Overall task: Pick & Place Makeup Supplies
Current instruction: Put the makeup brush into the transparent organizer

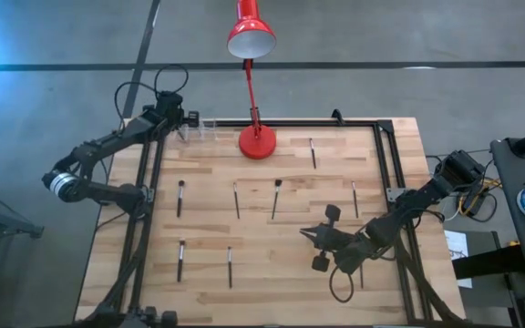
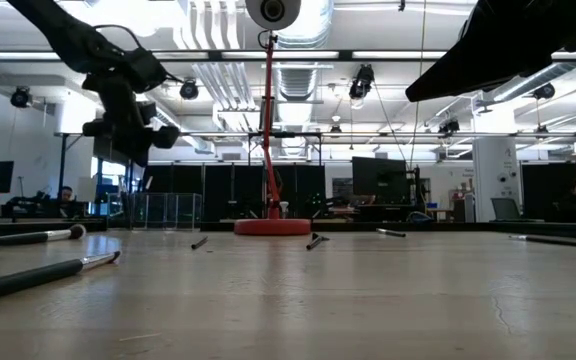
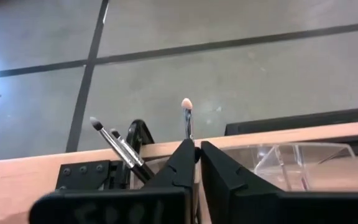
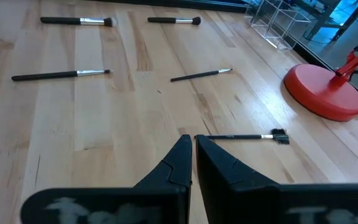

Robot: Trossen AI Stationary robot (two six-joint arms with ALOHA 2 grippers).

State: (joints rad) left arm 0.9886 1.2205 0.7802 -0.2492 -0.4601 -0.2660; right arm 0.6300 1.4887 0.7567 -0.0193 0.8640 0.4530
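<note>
Left gripper (image 3: 197,163) above clear organizer (image 3: 294,163) at far left corner — pinching brush (image 3: 187,118). Right gripper (image 4: 192,163) shut, empty — above table (image 1: 272,264).

Your table (image 4: 104,118) is pale wood, smooth, with fine grain lines. The brushes (image 4: 73,20) have matt black handles and shiny metal bands. The lamp base (image 4: 323,91) is smooth red. The organizer (image 3: 297,163) at the far left corner is clear plastic.

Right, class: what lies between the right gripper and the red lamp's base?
A single makeup brush lies between right gripper and lamp base; high view shows it.
</note>
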